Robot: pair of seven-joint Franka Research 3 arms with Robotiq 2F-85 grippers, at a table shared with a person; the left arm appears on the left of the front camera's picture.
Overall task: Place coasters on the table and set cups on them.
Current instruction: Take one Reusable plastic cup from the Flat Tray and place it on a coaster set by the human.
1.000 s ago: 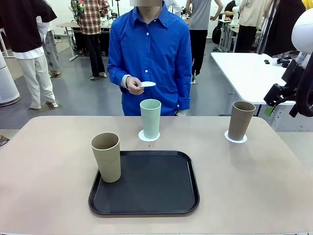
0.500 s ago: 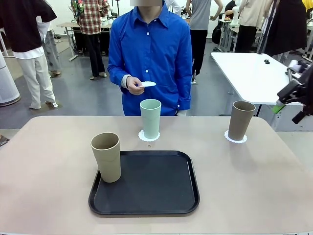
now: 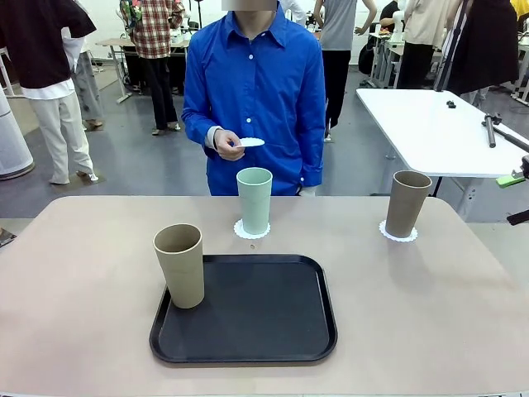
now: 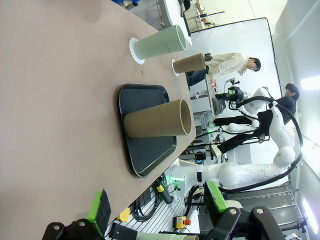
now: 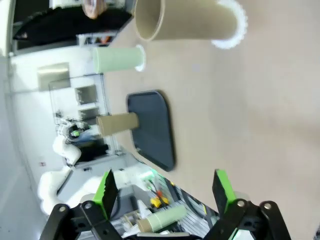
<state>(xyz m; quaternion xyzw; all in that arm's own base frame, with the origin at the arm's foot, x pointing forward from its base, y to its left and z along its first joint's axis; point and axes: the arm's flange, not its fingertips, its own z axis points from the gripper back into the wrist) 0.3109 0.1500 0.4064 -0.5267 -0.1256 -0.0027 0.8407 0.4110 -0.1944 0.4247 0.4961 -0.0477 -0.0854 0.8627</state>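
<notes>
A mint cup (image 3: 254, 201) stands on a coaster (image 3: 251, 231) at the table's (image 3: 83, 273) far middle. At the far right a brown cup (image 3: 408, 203) stands on another coaster (image 3: 398, 234). A tan cup (image 3: 179, 265) stands upright in the left part of the black tray (image 3: 256, 318). The person's hand holds a third coaster (image 3: 250, 142) at chest height. My right gripper (image 5: 165, 190) is open and empty, off the table's right edge (image 3: 517, 198). My left gripper (image 4: 156, 202) is open and empty, well back from the tan cup (image 4: 157, 118).
A white table (image 3: 430, 124) stands behind the far right corner. The person stands at the far side, right behind the mint cup. Bare tabletop lies to the left of the tray and between the tray and the brown cup.
My right arm has drawn back to the right, away from the brown cup and almost out of the front view. The cups, coasters and the person's hand have not moved.
</notes>
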